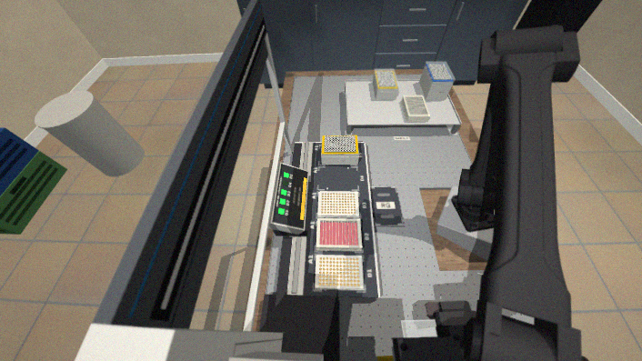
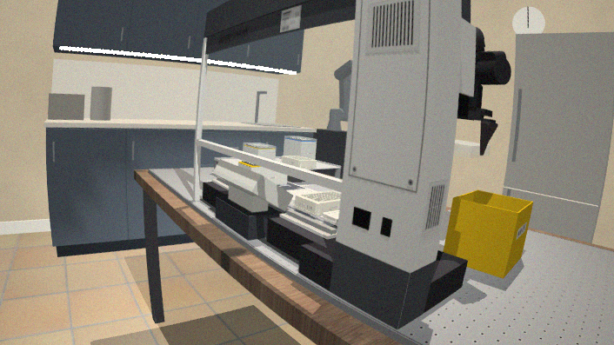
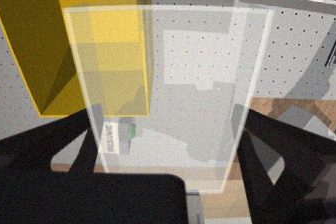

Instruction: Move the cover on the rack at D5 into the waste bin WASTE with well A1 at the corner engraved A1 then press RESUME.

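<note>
Arm stands tall at 3 o'clock of the top view, bent over w/ wrist dropping to 5 o'clock. Gripper pinches the clear cover by its long edges, fingers spread wide. Cover's 10 o'clock corner overlaps yellow WASTE bin; rest hangs above perforated deck.

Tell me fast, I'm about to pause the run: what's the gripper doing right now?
Gripper: shut on the clear cover, partly over the yellow waste bin.
</note>
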`<state>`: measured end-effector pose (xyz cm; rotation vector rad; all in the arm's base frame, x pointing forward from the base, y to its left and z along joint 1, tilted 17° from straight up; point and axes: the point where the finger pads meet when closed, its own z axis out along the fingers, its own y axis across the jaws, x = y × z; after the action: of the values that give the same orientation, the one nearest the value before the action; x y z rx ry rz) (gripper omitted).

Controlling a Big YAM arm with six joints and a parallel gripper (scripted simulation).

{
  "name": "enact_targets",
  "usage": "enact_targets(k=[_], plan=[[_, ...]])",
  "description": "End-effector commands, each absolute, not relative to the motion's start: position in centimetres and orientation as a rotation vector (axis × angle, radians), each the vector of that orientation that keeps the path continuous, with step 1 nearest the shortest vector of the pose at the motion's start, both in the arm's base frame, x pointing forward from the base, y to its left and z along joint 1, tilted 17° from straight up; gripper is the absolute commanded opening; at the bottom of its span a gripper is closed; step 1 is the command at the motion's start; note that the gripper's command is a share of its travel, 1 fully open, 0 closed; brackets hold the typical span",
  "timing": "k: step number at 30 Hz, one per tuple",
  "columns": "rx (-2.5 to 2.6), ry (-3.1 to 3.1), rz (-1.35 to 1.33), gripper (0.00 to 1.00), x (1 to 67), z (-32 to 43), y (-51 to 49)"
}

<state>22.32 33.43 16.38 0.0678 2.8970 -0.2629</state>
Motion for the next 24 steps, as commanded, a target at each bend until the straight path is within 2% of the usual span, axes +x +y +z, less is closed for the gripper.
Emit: enact_targets(k=[1,6,24], plan=[[0.102,2.868,-0.150,0.00,23.2,19.3,35.0],[-0.028,2.882,-0.194,0.00,22.9,18.0,37.3],[0.015,2.887,-0.204,0.00,23.7,16.7,44.6]])
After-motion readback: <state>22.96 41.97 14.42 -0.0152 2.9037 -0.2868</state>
